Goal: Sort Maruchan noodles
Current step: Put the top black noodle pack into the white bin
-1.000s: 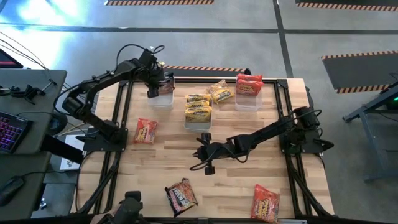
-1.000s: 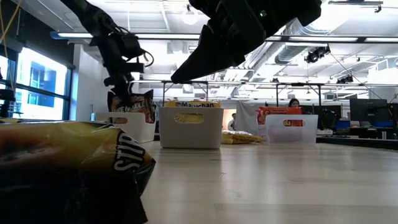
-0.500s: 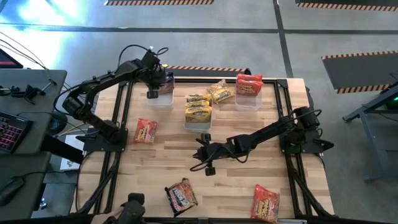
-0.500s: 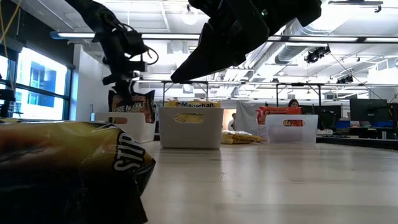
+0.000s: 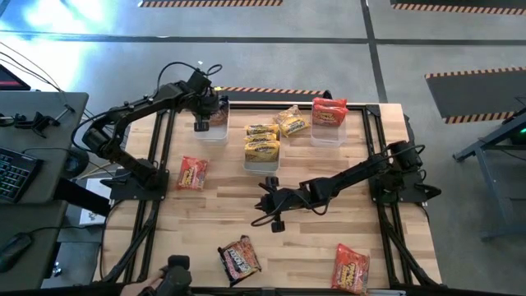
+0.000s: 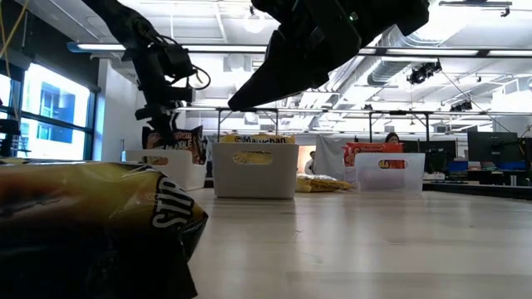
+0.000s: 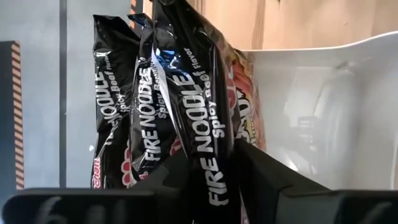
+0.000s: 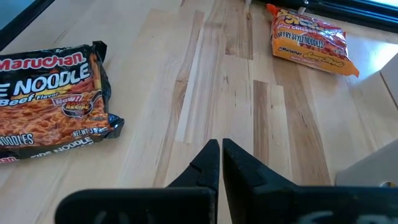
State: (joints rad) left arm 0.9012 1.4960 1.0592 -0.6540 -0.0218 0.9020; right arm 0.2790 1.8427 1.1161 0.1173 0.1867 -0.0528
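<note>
Dark Fire Noodle packets (image 7: 155, 106) stand on edge in the left white bin (image 5: 215, 127), and my left gripper (image 7: 211, 171) is partly open around the foremost one from above. The middle bin (image 5: 261, 160) holds yellow packets (image 5: 262, 146), and the right bin (image 5: 327, 131) holds red ones (image 5: 329, 113). A yellow packet (image 5: 292, 122) lies on the table between those two bins. Loose on the table are a red-orange packet (image 5: 192, 173), a dark packet (image 5: 238, 259) and another red-orange one (image 5: 351, 269). My right gripper (image 5: 269, 203) hangs shut over the table's middle. My left gripper has the foremost dark packet's upper edge (image 7: 214, 186) between its two fingers. The fingers slant down from above and lie across that edge. The packet stands upright in the left bin beside two others. Its lower end is hidden.
The low view is partly blocked by the dark packet (image 6: 83, 224) close to the camera. Bare wood lies around my right gripper (image 8: 221, 158), with the dark packet (image 8: 50, 99) and a red-orange packet (image 8: 311, 40) ahead of it. A desk with a keyboard (image 5: 12, 168) stands left of the table.
The dark packet under my left gripper has sunk lower into the left bin and stands less tilted than a second ago. My left gripper has stayed over that bin and rolled a little. My right arm has kept still.
</note>
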